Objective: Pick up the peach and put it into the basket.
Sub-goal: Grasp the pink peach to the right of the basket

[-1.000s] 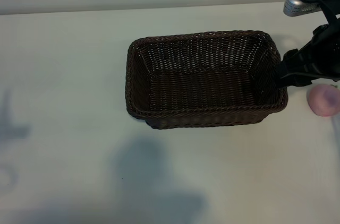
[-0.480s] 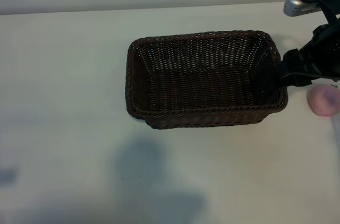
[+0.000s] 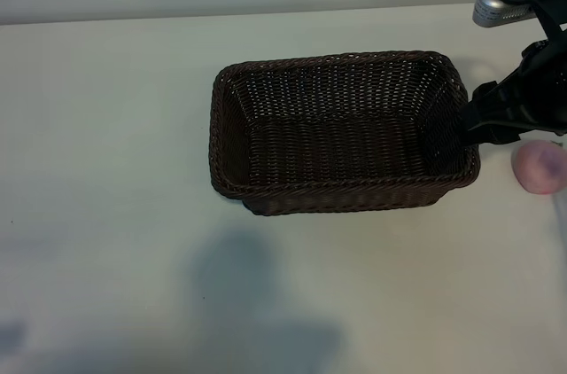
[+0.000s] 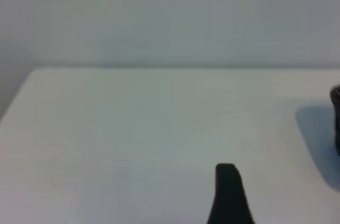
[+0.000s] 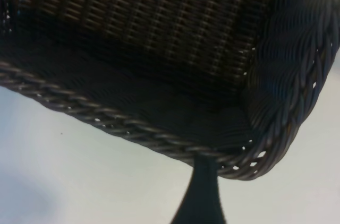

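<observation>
Woven dark-brown wicker forms the rectangular, braided-rimmed basket (image 3: 341, 130) mid-table, the right gripper (image 3: 474, 126) spread wide and empty at its right end, while the small, round, pale-pink peach (image 3: 541, 167) lies just beyond on the white table (image 3: 106, 126).

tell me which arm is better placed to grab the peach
Right. Its gripper hangs open at the basket's right end, with the peach on the table just beside it. The left arm is nowhere near.
</observation>
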